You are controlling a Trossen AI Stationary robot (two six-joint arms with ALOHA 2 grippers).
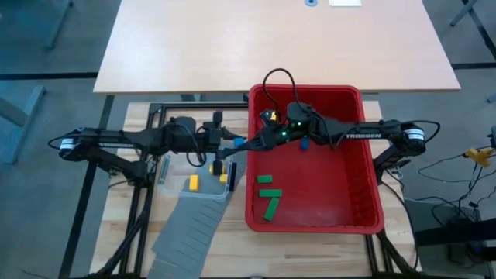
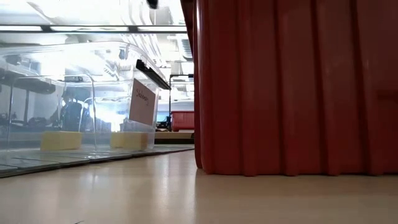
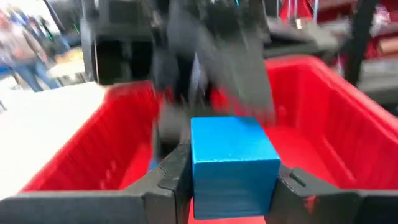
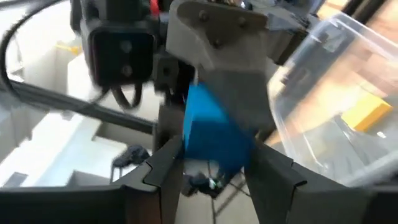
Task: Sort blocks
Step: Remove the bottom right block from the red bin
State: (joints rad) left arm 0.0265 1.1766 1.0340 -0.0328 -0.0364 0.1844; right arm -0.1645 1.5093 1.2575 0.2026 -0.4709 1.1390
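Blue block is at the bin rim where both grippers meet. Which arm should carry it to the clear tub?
Left. The left gripper is clamped on the blue block, and the clear tub sits under that arm, outside the red bin.

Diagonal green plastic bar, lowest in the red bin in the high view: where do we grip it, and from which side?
Grip the diagonal green plastic bar at mid-length, across its narrow width, coming straight down. It lies flat on the floor of the red plastic bin with its long sides apparently free, so turn the tool to match its tilt. The left tool holds a blue plastic cube and would need to release it first.
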